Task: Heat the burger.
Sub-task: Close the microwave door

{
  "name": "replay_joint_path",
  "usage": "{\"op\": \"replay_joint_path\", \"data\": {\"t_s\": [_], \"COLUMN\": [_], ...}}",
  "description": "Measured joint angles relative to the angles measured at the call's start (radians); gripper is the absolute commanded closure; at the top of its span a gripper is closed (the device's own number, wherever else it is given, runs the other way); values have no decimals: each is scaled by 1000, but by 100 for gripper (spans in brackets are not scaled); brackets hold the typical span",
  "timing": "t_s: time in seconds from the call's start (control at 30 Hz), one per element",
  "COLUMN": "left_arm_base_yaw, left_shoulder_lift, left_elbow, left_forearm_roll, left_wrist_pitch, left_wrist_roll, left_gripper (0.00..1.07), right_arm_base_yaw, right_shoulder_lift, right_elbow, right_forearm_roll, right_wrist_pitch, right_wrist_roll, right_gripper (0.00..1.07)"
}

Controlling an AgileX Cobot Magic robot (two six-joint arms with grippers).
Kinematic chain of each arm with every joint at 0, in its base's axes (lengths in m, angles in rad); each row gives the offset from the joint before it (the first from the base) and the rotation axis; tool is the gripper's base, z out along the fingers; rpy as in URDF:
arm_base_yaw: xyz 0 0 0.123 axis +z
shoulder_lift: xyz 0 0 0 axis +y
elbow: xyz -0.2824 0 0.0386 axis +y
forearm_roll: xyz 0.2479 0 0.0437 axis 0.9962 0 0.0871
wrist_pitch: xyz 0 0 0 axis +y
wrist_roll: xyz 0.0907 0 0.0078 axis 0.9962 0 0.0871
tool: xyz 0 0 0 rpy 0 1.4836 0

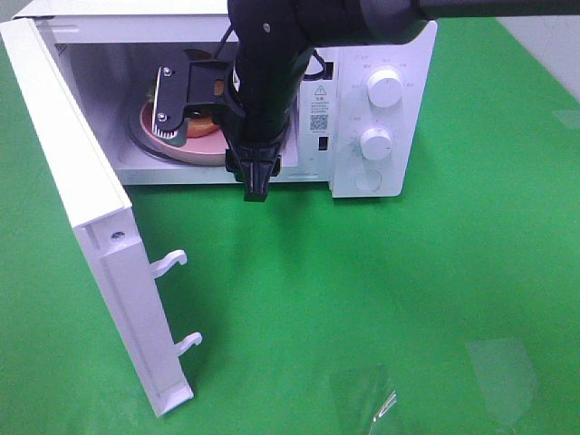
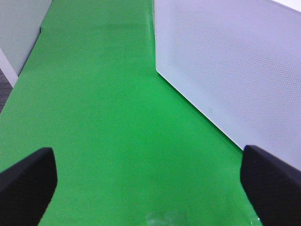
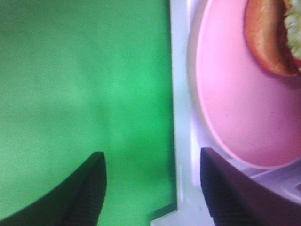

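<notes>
Firstly, the door [image 1: 82, 208] stands swung out at left; the left gripper [image 2: 149, 183] hovers beside it, jaws wide and empty. Inside the microwave [image 1: 381, 100], the burger [image 3: 268, 37] sits on the pink plate [image 3: 235, 103]. The right gripper [image 3: 151, 174], jaws apart and empty, hangs over the sill [image 3: 181, 117]: retract it level, clearing the plate rim, before closing the door.

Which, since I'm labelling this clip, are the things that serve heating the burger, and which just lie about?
Job: burger; pink plate under it; microwave, its door open; right fingers, apart, at the microwave's front edge.
Lying about: clear plastic sheets on the green cloth; left fingers, apart over the cloth.
</notes>
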Motion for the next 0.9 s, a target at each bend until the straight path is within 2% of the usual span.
{"op": "replay_joint_path", "data": {"t_s": [0.1,0.17,0.27,0.3,0.53,0.6,0.63,0.67,0.77,0.9], "left_arm_base_yaw": [0,0,0,0,0,0,0,0,0,0], "left_shoulder_lift": [0,0,0,0,0,0,0,0,0,0], "left_elbow": [0,0,0,0,0,0,0,0,0,0], "left_forearm_roll": [0,0,0,0,0,0,0,0,0,0], "left_wrist_pitch": [0,0,0,0,0,0,0,0,0,0], "left_wrist_roll": [0,0,0,0,0,0,0,0,0,0], "left_gripper": [9,9,9,9,9,9,9,9,9,9], "right_arm_base_yaw": [3,5,5,5,5,-1,-1,-7,-9,-12], "right_shoulder_lift": [-31,-95,-114,-154,-259,-332,-332,-369,-392,-540], "right_elbow": [50,146,166,214,349,446,446,493,510,619], "right_forearm_roll": [2,9,9,12,12,17,17,21,23,34], "right_wrist_pitch": [-21,-72,-81,-90,-103,-104,-104,-104,-104,-102], "right_wrist_roll": [11,45,51,68,145,214,214,256,282,439], "right_gripper": [42,37,33,31,31,31,31,31,31,31]}}
